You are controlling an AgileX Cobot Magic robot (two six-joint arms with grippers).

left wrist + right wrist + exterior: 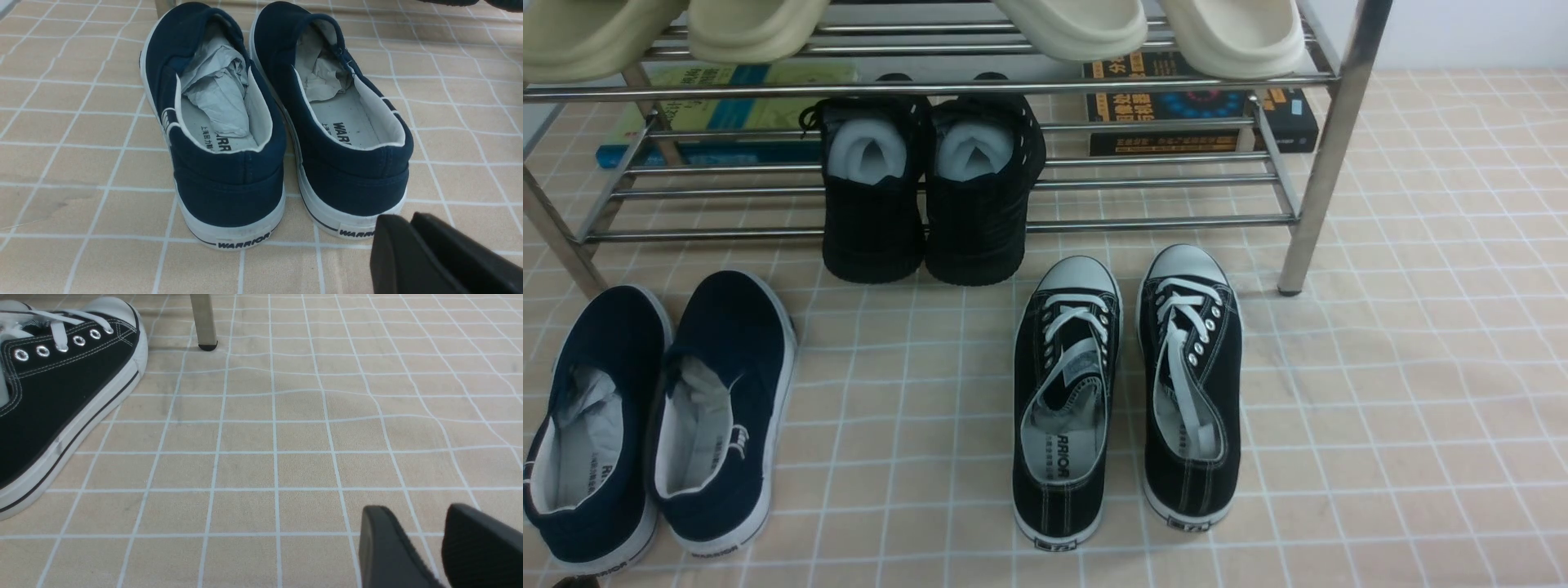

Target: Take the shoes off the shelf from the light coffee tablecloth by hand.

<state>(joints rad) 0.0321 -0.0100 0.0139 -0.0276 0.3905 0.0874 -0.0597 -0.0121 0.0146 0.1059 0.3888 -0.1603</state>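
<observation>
We are looking across the light coffee tablecloth (1380,392) covering the table, where the navy shoes (662,416) are sitting side by side at the front left, off the shelf (1327,155) and just in front of its left leg. Their heels are facing us, white soles marked WARRIOR, crumpled grey paper (220,90) filling the toes.

The left end effector (412,228) is hovering just behind the heel of one navy shoe, not touching it; its two dark fingers are lying close together, with only a thin seam showing between them. The right end effector (425,531) is hanging over bare cloth, well apart from any shoe, its fingers standing apart with tablecloth showing between them.

Black lace-up sneakers (1127,392) with white toe caps are resting on the cloth in front of the shelf's right half. All-black mesh shoes (931,188) stuffed with white paper are occupying the lower tier, heels overhanging the front bar. Cream slippers (1152,28) are lining the upper tier, and books (1201,106) are lying behind the shelf.
</observation>
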